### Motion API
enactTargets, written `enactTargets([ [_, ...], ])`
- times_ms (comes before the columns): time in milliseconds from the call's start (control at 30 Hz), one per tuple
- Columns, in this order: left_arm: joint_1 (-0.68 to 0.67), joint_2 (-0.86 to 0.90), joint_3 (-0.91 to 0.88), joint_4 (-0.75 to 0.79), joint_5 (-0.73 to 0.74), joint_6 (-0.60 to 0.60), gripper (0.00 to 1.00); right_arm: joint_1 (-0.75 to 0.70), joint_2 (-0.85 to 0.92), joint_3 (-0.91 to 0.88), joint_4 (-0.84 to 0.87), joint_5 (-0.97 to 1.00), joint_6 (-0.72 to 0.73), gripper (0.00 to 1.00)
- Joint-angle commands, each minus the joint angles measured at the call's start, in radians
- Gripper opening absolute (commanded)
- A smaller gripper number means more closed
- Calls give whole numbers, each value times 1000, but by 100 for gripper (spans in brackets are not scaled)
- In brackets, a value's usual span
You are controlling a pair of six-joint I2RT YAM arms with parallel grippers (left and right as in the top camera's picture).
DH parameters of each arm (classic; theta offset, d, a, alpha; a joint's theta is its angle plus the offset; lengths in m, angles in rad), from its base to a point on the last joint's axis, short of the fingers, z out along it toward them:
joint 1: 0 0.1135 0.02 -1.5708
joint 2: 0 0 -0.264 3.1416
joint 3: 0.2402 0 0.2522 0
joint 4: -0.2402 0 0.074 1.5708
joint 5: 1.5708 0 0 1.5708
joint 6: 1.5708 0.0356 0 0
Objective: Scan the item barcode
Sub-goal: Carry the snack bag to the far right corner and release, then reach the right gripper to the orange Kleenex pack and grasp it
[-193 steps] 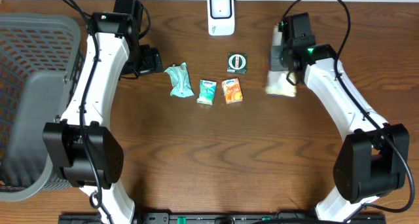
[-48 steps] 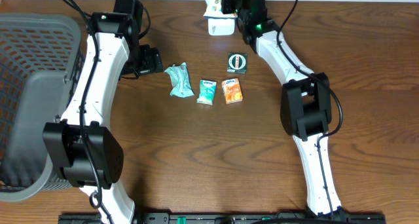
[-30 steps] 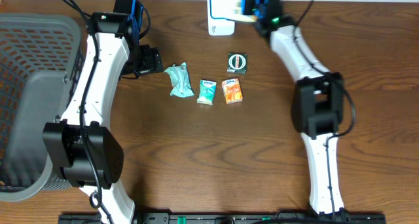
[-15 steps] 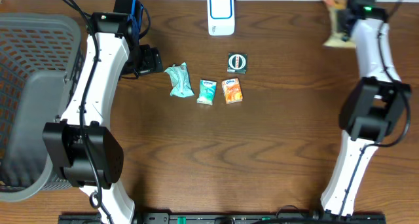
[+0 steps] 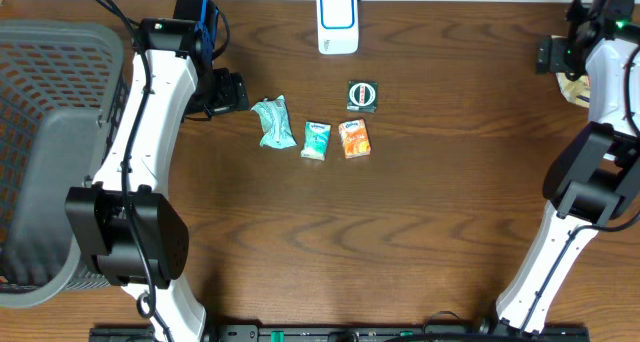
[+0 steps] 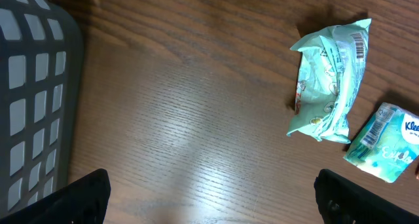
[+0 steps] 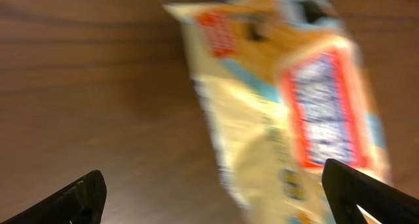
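Note:
The white barcode scanner (image 5: pixel 337 20) stands at the table's back edge. The item, a pale yellow packet (image 7: pixel 288 106) with orange and red print, shows blurred under my right gripper (image 7: pixel 219 194). That gripper is open, its fingers standing wide on either side with no grip on the packet. Overhead, the packet (image 5: pixel 574 88) lies at the far right of the table, partly hidden by the right arm. My left gripper (image 6: pixel 216 204) hangs open over bare wood, left of a teal packet (image 6: pixel 330 80).
A grey basket (image 5: pixel 40 132) fills the left side. In mid-table lie the teal packet (image 5: pixel 270 122), a small tissue pack (image 5: pixel 316 139), an orange pack (image 5: pixel 354 139) and a dark round-labelled item (image 5: pixel 363 95). The right arm reaches to the table's right edge.
My right arm swung from the scanner to the far right, carrying the yellow packet. Its jaws opened and let the packet go. The left arm stayed still.

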State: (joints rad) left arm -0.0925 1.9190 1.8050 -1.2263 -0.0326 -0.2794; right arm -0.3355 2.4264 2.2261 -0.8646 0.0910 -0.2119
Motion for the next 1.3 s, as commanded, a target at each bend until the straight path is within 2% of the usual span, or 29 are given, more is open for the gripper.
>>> enactTargets([
  [0, 3, -2, -10, -3, -13, 16, 98, 58, -35, 16, 9, -166, 80, 99],
  [67, 3, -2, -10, -3, -13, 16, 98, 96, -45, 18, 23, -166, 149, 99],
  [200, 3, -2, -10, -3, -13, 16, 98, 164, -59, 18, 9, -304, 240, 99],
  [300, 3, -2, -10, -3, -13, 16, 98, 205, -58, 15, -33, -493, 245, 99],
  [400, 3, -2, -10, -3, -13, 16, 98, 249, -58, 14, -80, -578, 245, 99],
  [600, 3, -2, -10, -3, -13, 16, 98, 372, -57, -19, -196, -575, 245, 99],
  [767, 3, -2, -10, -3, -13, 16, 98, 468, -57, -99, -262, -517, 241, 93],
  [1000, 3, -2, -10, -3, -13, 16, 98, 577, -57, -256, -209, -490, 241, 83],
  [1267, 3, -2, -10, -3, -13, 16, 98, 631, -57, -312, -179, -581, 241, 78],
])
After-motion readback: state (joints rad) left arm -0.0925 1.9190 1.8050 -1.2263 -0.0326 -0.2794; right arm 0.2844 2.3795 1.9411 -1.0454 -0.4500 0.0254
